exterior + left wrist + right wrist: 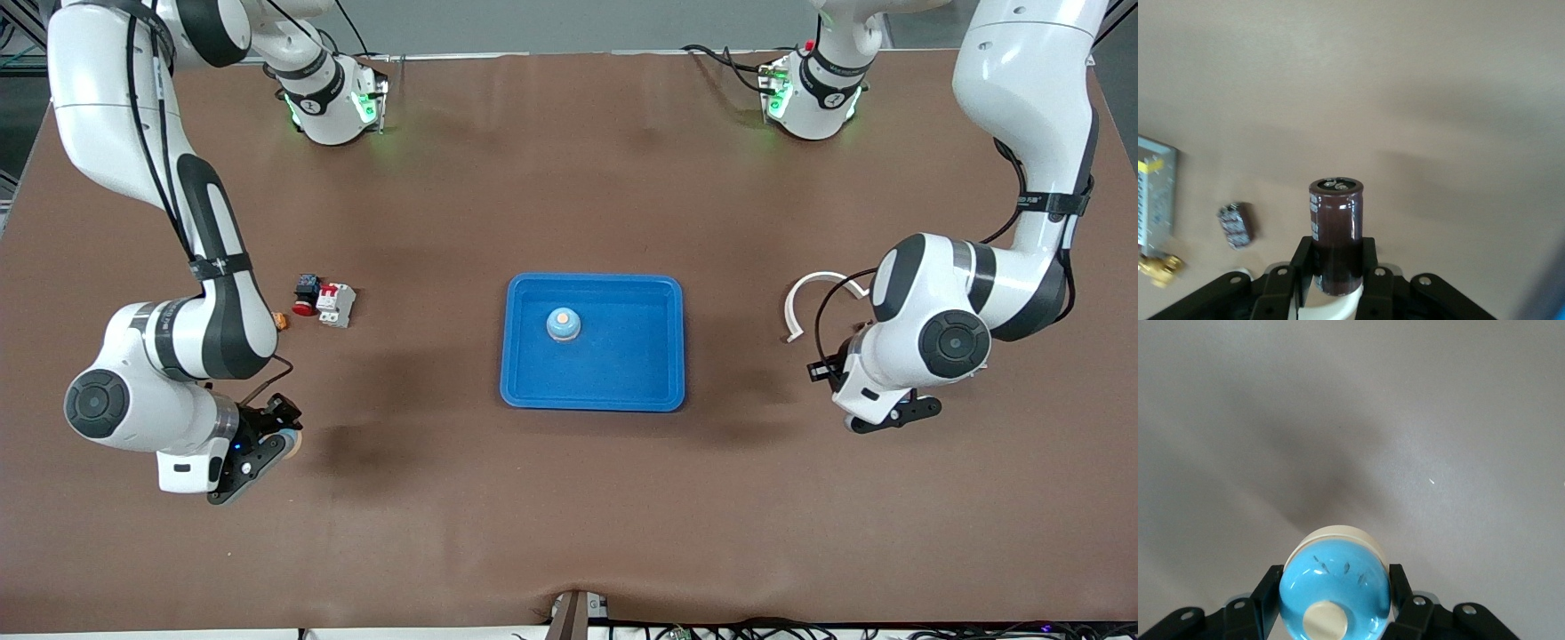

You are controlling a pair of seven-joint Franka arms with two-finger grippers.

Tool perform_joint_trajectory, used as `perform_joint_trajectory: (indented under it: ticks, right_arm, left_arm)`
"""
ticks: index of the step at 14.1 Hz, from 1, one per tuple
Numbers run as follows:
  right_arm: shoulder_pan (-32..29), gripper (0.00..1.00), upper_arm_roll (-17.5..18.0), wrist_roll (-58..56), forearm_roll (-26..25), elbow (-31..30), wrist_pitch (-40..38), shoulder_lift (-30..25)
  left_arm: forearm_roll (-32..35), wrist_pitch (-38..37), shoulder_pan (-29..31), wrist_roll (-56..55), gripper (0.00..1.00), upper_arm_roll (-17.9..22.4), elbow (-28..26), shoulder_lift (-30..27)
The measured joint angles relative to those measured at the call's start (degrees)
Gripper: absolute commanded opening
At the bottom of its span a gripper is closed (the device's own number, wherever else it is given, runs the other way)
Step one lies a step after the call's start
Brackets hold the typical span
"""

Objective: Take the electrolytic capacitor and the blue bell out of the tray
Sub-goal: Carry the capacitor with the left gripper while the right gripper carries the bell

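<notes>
My left gripper (1336, 257) is shut on a dark brown capacitor (1336, 233), a cylinder that sticks out from between the fingers. In the front view this gripper (889, 416) hangs well above the table toward the left arm's end, and the capacitor is hidden there. A blue bell (1335, 590) with a cream base and button sits in my right gripper (1335, 587), which is shut on it. That gripper (267, 447) is over the table toward the right arm's end, with the bell's (292, 442) cream edge showing. Another blue bell (563, 324) stands in the blue tray (658, 373) at the middle.
A red push button (307, 296), a white breaker (336, 305) and a small orange part (279, 321) lie beside the right arm. A white curved strip (813, 298) lies by the left arm. Under the left gripper lie a grey box (1155, 193), a small dark part (1236, 225) and a brass piece (1158, 267).
</notes>
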Motion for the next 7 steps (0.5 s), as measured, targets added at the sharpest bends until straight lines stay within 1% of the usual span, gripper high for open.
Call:
perform_joint_trajectory:
  ticks: [2,4,7]
  right_arm:
    - [-1.15,0.58,-0.01,-2.82,0.00,-0.38,0.93,1.52]
    - [-2.00,0.58,-0.01,-5.40,0.00,-0.50,2.73,2.92]
    - [-2.12,0.58,0.03,-6.62,0.00,-0.50,3.14,3.91]
  left_arm:
    - [0.83,3.94,1.23,2.41,0.00,-0.01,-3.77,-0.07]
    - [2.29,9.90,1.48,2.81,0.00,-0.02,-8.69,-0.48]
    - [5.16,12.96,2.03,2.81,0.00,-0.02,-13.57,-1.52]
